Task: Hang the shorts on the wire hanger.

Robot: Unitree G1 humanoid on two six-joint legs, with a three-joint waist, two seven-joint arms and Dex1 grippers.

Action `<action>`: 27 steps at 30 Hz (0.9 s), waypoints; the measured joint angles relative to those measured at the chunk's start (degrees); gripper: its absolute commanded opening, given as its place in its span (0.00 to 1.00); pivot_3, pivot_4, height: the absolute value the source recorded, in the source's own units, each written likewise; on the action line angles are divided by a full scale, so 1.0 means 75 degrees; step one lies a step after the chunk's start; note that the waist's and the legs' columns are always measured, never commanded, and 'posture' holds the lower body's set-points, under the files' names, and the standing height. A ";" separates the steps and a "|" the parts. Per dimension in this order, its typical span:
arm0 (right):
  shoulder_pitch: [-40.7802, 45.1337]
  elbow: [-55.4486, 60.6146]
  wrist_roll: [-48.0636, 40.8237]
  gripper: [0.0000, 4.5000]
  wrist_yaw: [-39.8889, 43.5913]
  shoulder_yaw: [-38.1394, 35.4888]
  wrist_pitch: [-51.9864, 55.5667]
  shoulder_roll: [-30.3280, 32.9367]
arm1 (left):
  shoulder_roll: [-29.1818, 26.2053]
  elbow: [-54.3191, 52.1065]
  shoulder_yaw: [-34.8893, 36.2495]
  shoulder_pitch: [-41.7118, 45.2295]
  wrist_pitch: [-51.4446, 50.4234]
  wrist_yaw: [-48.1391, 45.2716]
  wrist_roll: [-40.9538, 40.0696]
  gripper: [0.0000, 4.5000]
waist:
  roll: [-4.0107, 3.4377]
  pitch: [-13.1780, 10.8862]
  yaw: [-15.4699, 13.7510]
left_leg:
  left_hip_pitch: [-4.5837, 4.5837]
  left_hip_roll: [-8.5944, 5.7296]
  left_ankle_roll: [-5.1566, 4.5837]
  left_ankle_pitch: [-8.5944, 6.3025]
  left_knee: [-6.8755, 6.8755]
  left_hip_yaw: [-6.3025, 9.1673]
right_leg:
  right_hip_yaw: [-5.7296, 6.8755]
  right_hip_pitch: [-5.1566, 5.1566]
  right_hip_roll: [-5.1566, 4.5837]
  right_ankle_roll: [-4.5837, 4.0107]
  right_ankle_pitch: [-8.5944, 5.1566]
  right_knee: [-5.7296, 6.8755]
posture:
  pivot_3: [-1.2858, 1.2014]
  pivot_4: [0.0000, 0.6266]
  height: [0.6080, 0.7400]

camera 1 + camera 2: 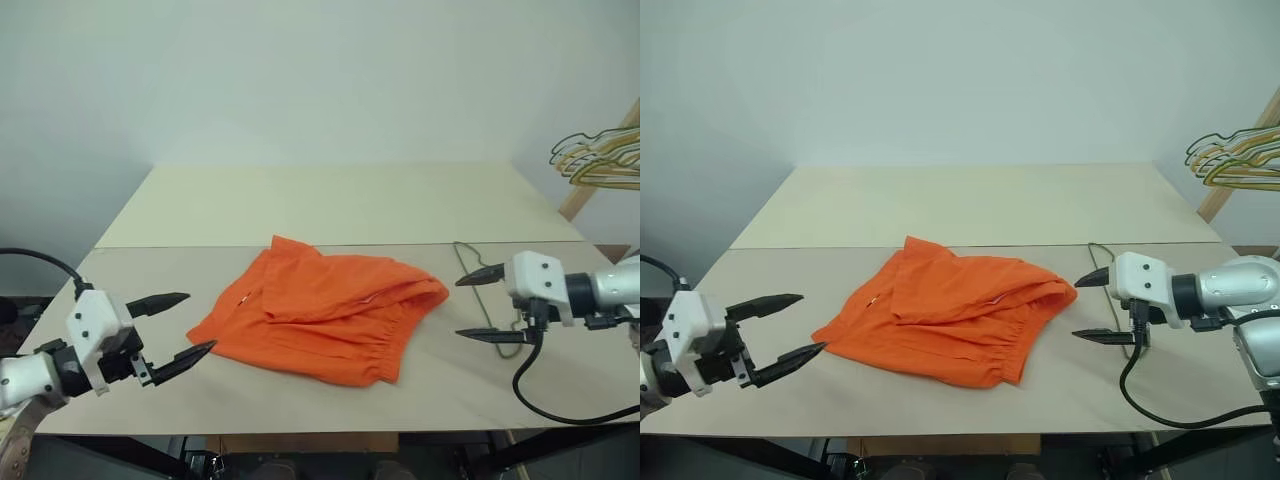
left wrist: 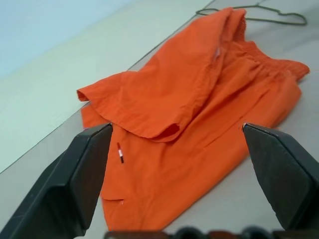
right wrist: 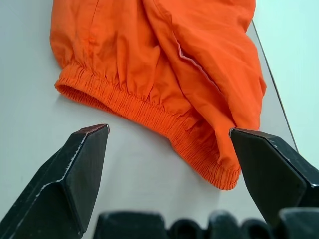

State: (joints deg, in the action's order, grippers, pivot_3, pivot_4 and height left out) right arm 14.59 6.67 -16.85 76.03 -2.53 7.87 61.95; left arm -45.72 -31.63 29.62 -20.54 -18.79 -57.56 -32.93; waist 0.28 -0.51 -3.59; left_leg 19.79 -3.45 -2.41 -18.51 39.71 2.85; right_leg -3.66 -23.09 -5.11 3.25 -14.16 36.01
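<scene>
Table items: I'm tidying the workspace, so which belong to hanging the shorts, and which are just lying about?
For the job:
- orange shorts, crumpled mid-table
- grey-green wire hanger, flat on the table by the right hand

Not needed:
- bunch of yellow and green hangers, hanging at far right off the table

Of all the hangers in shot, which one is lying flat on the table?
The single thin grey-green wire hanger, lying beside the orange shorts by the right gripper. The yellow and green hangers hang bunched off the table's far right.
</scene>
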 measured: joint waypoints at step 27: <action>-0.0915 0.3517 0.2498 1.00 -0.2236 0.2868 0.2635 -0.1474 | -0.0306 0.0548 -0.1318 0.0370 0.0528 -0.0760 0.0835 1.00 | 0.0042 -0.0010 0.0070 | 0.0009 -0.0002 0.0008 0.0003 0.0001 0.0009 | 0.0019 -0.0007 0.0013 -0.0003 -0.0001 -0.0001 | 0.53 0.00 1.00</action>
State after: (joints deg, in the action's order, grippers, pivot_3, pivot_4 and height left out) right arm 7.73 33.05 1.88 59.26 18.98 27.64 50.90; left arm -48.02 -27.53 19.74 -17.76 -14.84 -63.26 -26.67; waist 0.60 -0.59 -3.06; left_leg 19.85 -3.46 -2.35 -18.49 39.72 2.92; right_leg -3.52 -23.15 -5.01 3.23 -14.17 36.01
